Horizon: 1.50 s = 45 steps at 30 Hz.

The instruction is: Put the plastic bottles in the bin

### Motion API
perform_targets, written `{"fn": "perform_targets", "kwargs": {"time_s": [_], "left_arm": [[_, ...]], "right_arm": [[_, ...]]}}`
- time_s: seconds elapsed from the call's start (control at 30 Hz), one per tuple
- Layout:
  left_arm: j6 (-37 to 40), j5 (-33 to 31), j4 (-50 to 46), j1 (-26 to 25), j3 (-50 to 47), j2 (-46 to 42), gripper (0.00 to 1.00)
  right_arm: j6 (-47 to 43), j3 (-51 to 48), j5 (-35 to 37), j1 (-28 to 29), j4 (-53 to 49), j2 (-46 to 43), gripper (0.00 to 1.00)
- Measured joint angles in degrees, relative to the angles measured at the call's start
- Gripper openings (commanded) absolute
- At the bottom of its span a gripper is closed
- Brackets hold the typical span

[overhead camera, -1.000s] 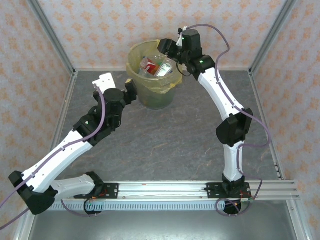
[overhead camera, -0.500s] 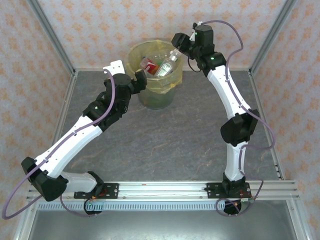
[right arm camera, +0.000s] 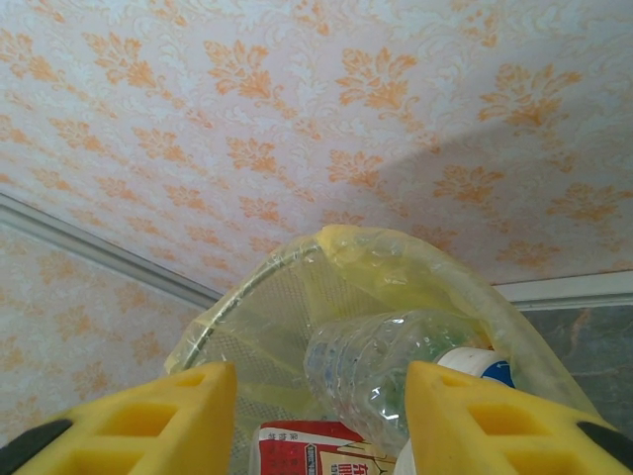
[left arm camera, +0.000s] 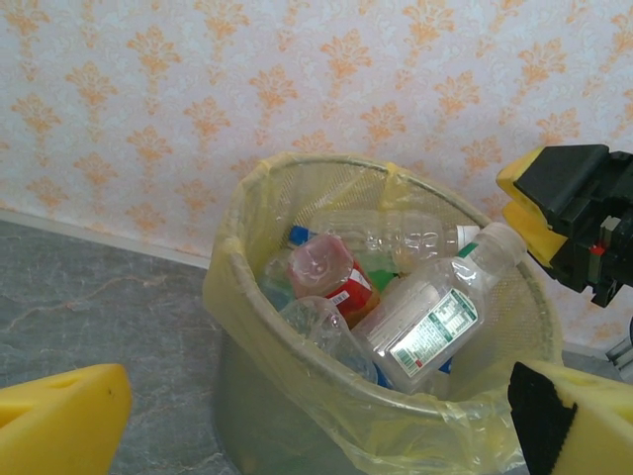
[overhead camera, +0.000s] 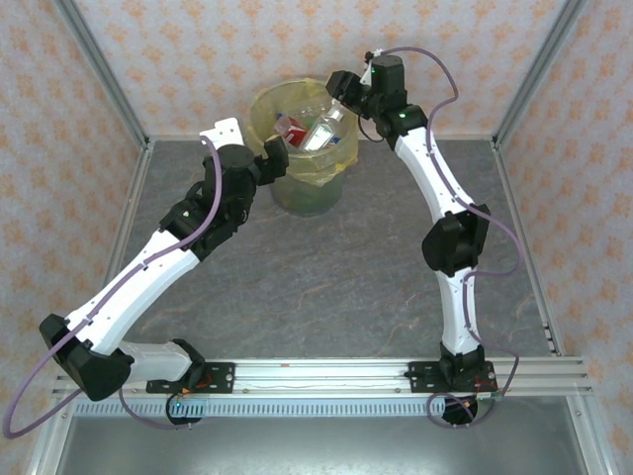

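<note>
The bin (overhead camera: 307,188) stands at the back of the table, its yellow liner (left arm camera: 297,336) folded over the rim. Several plastic bottles lie inside it. A clear bottle with a white label (left arm camera: 425,322) leans toward the right rim, a red-labelled one (left arm camera: 331,277) is beside it, and a long clear one (left arm camera: 396,237) lies behind. My left gripper (left arm camera: 321,396) is open just left of the bin (overhead camera: 275,158), holding nothing. My right gripper (overhead camera: 339,87) hangs open over the far right rim, its yellow fingers (right arm camera: 148,421) on either side of a clear bottle (right arm camera: 386,371) lying inside.
The patterned back wall (overhead camera: 297,40) rises close behind the bin. Metal frame posts (overhead camera: 104,79) run along both sides of the grey table (overhead camera: 326,287). A rail (overhead camera: 326,374) carrying the arm bases spans the near edge.
My left gripper has moved up to the bin's left side. My right gripper has shifted along the far right rim, and the white-labelled bottle now leans against that rim.
</note>
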Motion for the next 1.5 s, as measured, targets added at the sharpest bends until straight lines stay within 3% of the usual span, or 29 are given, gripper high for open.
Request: {"fn": "perform_targets", "kwargs": {"time_s": [0.37,1.0,1.3,1.5], "left_arm": [[-0.02,0.2,0.0,0.04,0.0,0.02,0.99],[-1.7,1.77,0.07,0.15,-0.37,0.07,0.99],[-2.84,2.99,0.07,0.15,-0.44,0.07,0.99],[-2.99,3.17,0.04,0.15,-1.05,0.07,0.99]], "right_arm": [[-1.05,-0.55,-0.22,0.17,-0.94,-0.96,0.48],[-2.12,-16.22,-1.4,5.09,-1.92,-16.2,0.49],[-2.89,-21.53,-0.42,5.11,0.39,-17.03,0.49],[-3.87,-15.56,-0.24,4.42,0.13,-11.58,0.49]]}}
